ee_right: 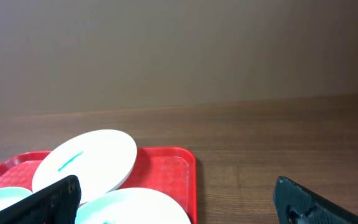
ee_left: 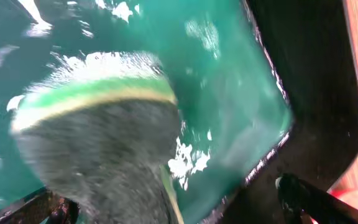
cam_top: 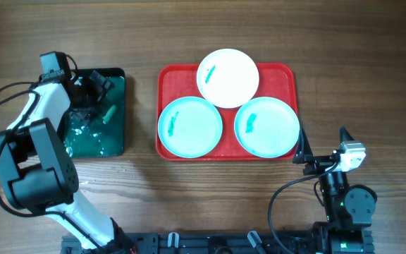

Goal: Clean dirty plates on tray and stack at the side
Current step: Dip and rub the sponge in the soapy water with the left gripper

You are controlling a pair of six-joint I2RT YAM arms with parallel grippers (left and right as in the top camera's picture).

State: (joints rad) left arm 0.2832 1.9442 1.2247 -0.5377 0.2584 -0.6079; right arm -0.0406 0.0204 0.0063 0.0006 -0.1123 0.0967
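So we have hardly begun. All three plates [cam_top: 228, 76] sit on the red tray [cam_top: 280, 74], each with a teal smear, none stacked. Our left fingers [ee_left: 303, 199] are apart, close to the sponge [ee_left: 98, 143]. Our right fingers [ee_right: 306, 202] are apart, holding nothing, near the tray.

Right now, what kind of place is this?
Likely a robot practice bench, not a real kitchen: two robot arms at a wooden table, three smeared plates on a red tray, and a sponge in a dark wet tray.
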